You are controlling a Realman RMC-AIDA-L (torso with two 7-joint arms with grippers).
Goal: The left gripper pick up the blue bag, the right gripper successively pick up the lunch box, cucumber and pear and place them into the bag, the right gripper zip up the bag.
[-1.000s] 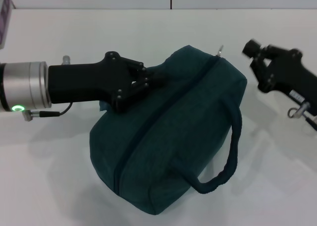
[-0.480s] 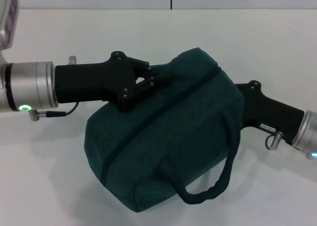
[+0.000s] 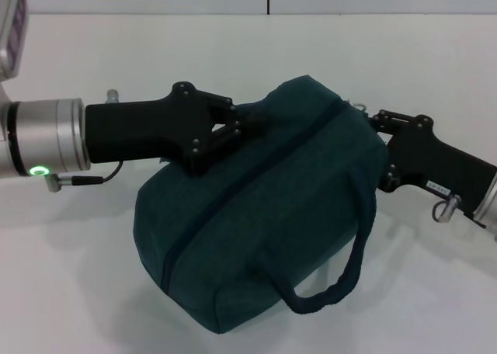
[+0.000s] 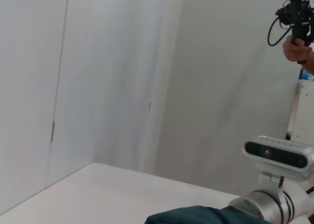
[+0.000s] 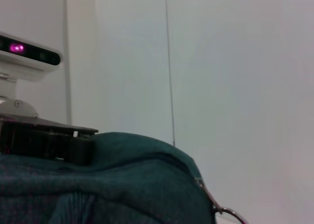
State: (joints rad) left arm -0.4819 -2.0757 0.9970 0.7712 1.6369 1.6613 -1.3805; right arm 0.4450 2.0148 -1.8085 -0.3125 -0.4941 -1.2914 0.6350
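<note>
Zipper stage: blue bag held on the bench, zipper line running closed along the top.

Sits mid-bench, tilted, far handle pinched by left gripper. Right gripper pressed against bag end nearest the right bench edge, beside the metal ring pull; finger spread: cannot tell. Recommended: hold bag steady, confirm pull fully seated. Bare bench toward back edge and right leaves withdrawal room.
</note>
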